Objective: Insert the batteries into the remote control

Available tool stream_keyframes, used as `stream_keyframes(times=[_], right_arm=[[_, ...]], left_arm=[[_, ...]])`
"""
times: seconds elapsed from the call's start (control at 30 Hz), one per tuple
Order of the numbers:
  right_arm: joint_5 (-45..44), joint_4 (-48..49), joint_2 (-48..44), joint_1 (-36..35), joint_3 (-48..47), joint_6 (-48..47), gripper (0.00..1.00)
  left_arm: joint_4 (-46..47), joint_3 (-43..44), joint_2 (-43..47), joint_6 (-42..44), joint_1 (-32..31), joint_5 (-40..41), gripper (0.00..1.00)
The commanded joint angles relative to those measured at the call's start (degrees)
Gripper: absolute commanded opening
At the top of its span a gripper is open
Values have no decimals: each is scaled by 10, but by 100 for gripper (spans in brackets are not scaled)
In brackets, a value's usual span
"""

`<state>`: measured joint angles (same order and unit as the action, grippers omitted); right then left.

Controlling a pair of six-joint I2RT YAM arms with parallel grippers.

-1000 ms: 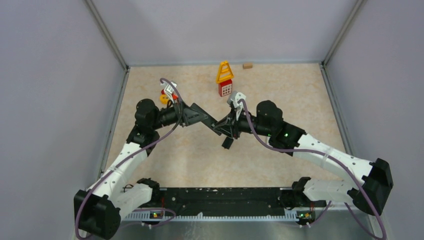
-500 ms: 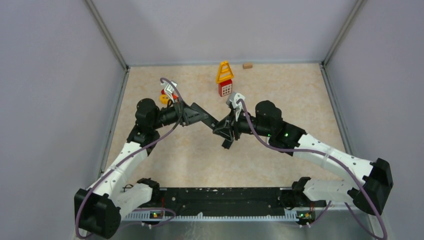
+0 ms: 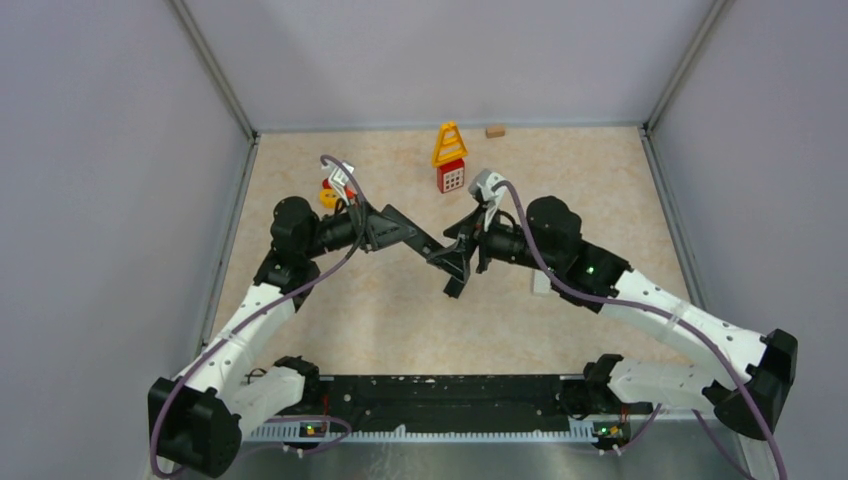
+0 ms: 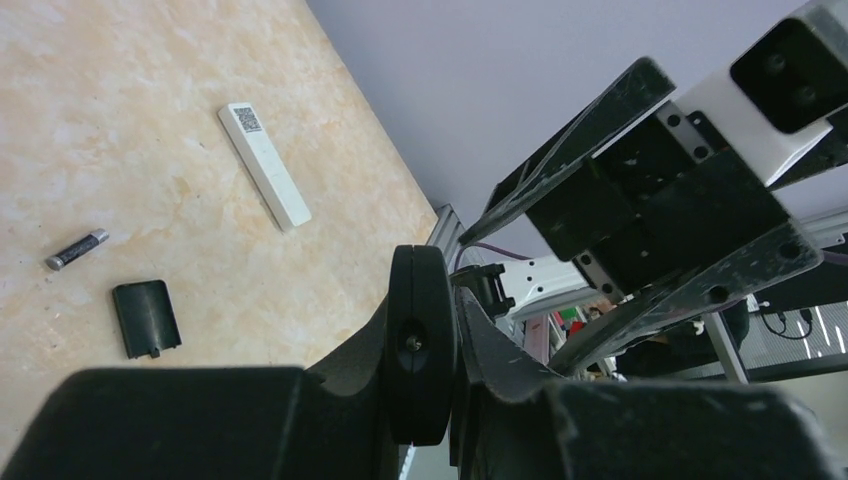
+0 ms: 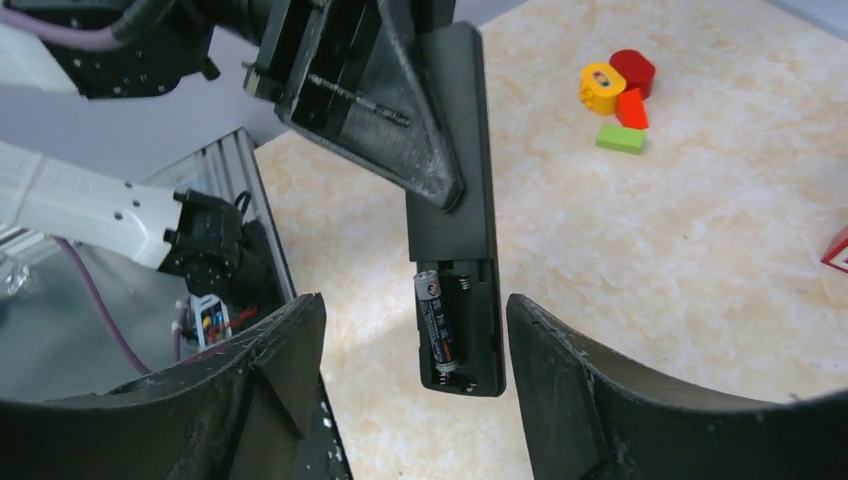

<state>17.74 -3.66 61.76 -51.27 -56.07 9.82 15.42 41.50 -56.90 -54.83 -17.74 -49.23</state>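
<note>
One battery [image 5: 438, 322] sits in the open back of the black remote [image 5: 462, 200], pinched above the worktop's [image 3: 350, 320] middle by the left claw [image 4: 425, 385]; the other slot [image 5: 475, 325] is bare. The right claw [image 5: 413, 330] gapes empty either side of it, so a bump or tilt could shake that battery out.

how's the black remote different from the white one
The black remote is held off the table in the left end effector; the white remote lies flat on it. The black one stands open with one battery inside; the white one shows a closed face with a code sticker. Both are slim, long bars.
</note>
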Motion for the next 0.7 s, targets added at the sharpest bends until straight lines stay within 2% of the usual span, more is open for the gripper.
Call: stream_keyframes(times=[0.0,0.1,0.27,0.37,0.5,0.67], right_arm=[[-81,-17,-25,-2,-55,87,70],[-158,-35,-28,-2,-60,199,76],[-173,-40,-7,-1,-40,360,91],[-167,-44,16,-2,-40,406,93],[-141,25,23,-1,-17,443,97],[-110,67,45,2,-16,474,97]], left_arm=[[32,23,7,11,-1,8,0],[38,21,13,4,-1,27,0],[69,9,28,-17,-1,54,0],[73,6,39,-22,-1,64,0],[73,3,48,-23,-1,68,0],[76,3,47,-27,-1,61,0]])
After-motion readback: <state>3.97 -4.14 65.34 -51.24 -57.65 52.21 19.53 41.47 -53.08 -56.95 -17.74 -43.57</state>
